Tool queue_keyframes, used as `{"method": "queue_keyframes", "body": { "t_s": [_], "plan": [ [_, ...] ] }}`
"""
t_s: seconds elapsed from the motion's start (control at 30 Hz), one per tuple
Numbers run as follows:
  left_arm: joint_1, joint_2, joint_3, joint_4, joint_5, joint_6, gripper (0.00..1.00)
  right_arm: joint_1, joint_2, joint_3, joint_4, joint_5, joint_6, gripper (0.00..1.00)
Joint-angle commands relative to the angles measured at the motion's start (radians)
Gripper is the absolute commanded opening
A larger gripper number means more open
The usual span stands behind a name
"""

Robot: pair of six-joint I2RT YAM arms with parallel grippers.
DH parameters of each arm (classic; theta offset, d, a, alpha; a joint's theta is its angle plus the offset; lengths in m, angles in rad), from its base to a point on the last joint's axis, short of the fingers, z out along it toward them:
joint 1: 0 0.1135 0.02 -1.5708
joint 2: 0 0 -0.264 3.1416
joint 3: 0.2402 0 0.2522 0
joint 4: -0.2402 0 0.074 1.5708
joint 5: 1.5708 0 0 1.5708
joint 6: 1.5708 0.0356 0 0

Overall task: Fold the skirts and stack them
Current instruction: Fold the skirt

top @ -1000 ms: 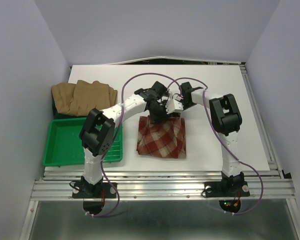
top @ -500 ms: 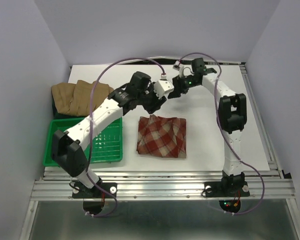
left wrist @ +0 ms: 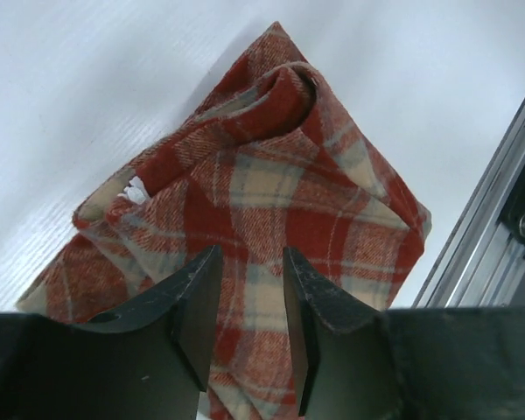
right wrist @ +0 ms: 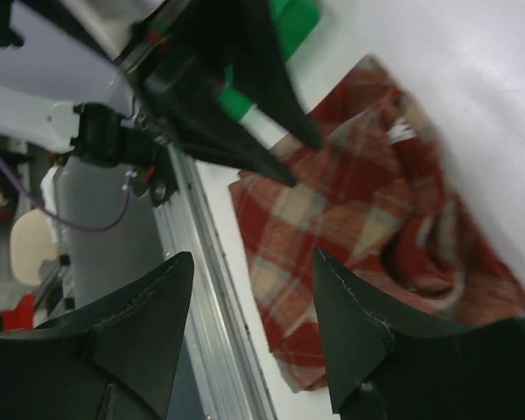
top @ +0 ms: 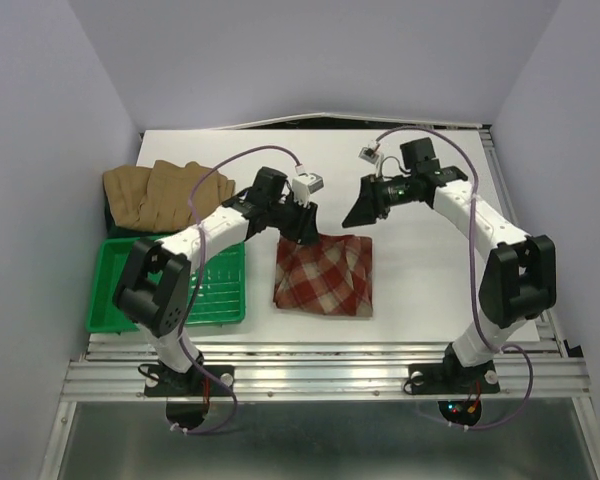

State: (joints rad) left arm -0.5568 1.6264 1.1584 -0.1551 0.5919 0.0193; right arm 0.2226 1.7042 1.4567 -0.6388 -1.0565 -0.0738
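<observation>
The red-and-cream plaid skirt (top: 323, 273) lies folded into a rough square near the table's front middle. My left gripper (top: 305, 228) hangs low over its far left corner. In the left wrist view its jaws (left wrist: 251, 258) stand a little apart, with flat plaid cloth (left wrist: 280, 175) showing through the gap and nothing pinched. My right gripper (top: 358, 213) hovers above the skirt's far right corner, open and empty (right wrist: 254, 289), with the plaid skirt (right wrist: 359, 210) below it. Tan-brown skirts (top: 165, 192) lie piled at the back left.
A green ribbed tray (top: 130, 290) sits at the front left, beside the plaid skirt and in front of the tan pile. The aluminium rail (top: 320, 350) runs along the table's near edge. The left arm (right wrist: 219, 87) crosses the right wrist view.
A second ago both grippers were at the skirt's far edge. They let go and lifted away. The left has since dropped back to the far left corner, and the right hovers, opened wider.
</observation>
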Motion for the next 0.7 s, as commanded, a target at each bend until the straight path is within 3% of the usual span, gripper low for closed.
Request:
{"method": "queue_keyframes", "body": {
  "t_s": [0.0,0.17,0.47,0.67],
  "plan": [
    [0.020,0.097,0.024,0.083,0.082,-0.107,0.44,0.098,-0.031,-0.177,0.083,-0.094,0.071,0.62],
    [0.064,0.210,0.049,0.097,0.063,-0.145,0.43,0.133,0.031,-0.278,0.108,-0.034,0.046,0.61],
    [0.115,0.417,0.213,0.016,-0.007,-0.044,0.43,0.032,0.218,-0.237,0.237,0.213,0.045,0.56],
    [0.115,0.455,0.273,0.002,0.054,-0.032,0.44,0.020,0.308,-0.239,0.267,0.449,-0.006,0.55]
  ]
}}
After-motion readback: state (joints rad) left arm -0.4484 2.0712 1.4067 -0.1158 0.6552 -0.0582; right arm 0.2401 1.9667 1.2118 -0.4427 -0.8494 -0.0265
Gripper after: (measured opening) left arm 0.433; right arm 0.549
